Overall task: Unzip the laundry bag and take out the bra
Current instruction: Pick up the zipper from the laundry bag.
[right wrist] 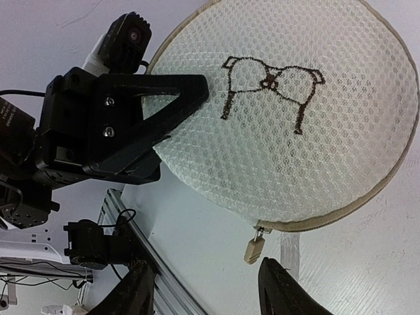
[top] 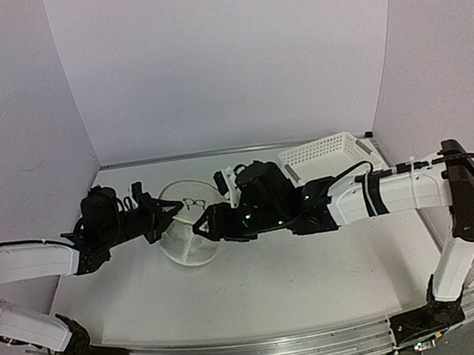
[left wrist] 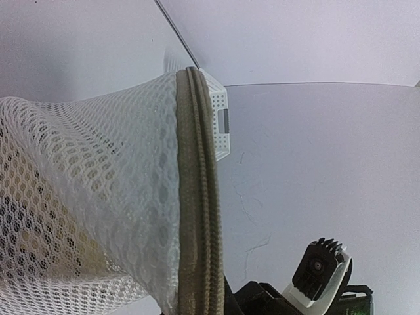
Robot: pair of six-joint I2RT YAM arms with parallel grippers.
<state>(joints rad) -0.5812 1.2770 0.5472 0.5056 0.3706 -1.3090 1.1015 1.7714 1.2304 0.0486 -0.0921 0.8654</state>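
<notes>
The laundry bag (top: 185,238), a round white mesh pouch, is held up above the table. Its flat face carries a dark bra pictogram (right wrist: 272,82), and a beige zipper band (left wrist: 197,197) runs round the rim. My left gripper (top: 169,209) is shut on the bag's rim, its black fingers (right wrist: 190,92) pinching the left edge of the face. A beige zipper pull (right wrist: 253,247) hangs from the lower rim. My right gripper (right wrist: 210,292) is open just below it, and the pull sits above the gap, nearer the right finger, untouched. The bra is hidden inside the mesh.
A white perforated plastic basket (top: 326,154) stands at the back right, and its corner (left wrist: 222,125) shows behind the bag. The aluminium rail at the table's near edge (right wrist: 138,249) lies some way from the right gripper. White walls enclose the table on three sides.
</notes>
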